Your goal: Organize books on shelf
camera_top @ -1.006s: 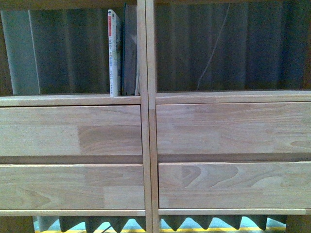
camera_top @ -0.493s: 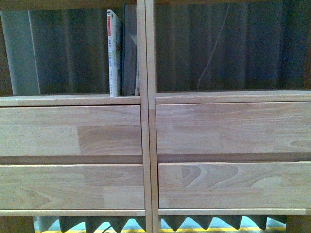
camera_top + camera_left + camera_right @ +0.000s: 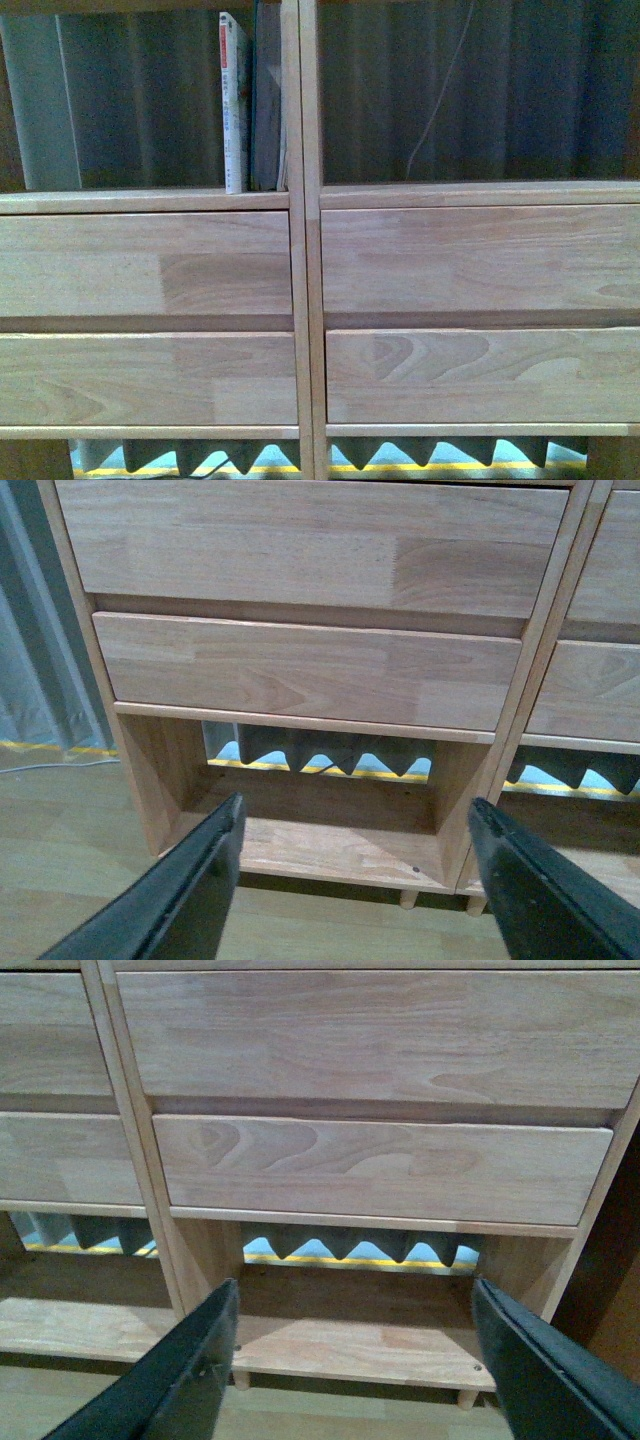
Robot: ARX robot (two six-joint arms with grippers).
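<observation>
Straight ahead of me stands the shelf [image 3: 303,300], pale wood in two columns, each with an open cubby above two plain drawer fronts [image 3: 145,265]. Dark pleated curtain [image 3: 480,90] shows through the backless cubbies. In the left cubby the books [image 3: 250,100] stand upright, pressed against the centre divider: a white-spined one [image 3: 234,100] touching darker ones beside it. The rest of that cubby is free, and the right cubby holds nothing but a thin dangling cord [image 3: 440,90].

My left end effector [image 3: 350,880] is spread wide and carries nothing, facing the left column's bottom opening above the wood floor [image 3: 60,860]. My right end effector [image 3: 350,1360] is equally wide and bare, before the right column's lower drawers.
</observation>
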